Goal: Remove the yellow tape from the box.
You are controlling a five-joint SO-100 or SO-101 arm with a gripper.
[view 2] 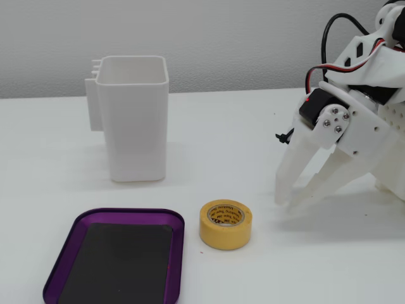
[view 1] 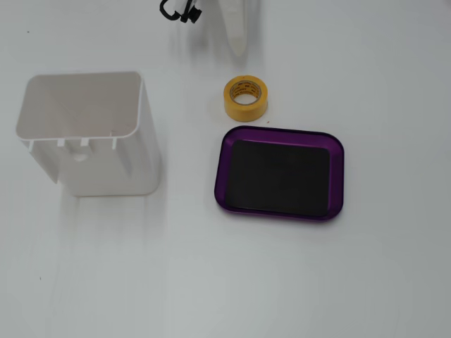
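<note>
Looking down in a fixed view, I saw the yellow tape point(view 1: 246, 98) on the table just beside the purple tray point(view 1: 280, 134), outside it. In a fixed view, my gripper point(view 2: 290, 206) hung nearby, fingers closed.

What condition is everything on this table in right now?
Tape: lying flat on the table, outside the tray, untouched.
Tray: empty, flat on the table.
White container: upright, open-topped, empty.
Gripper: closed, fingertips low near the table, holding nothing, apart from the tape.
</note>
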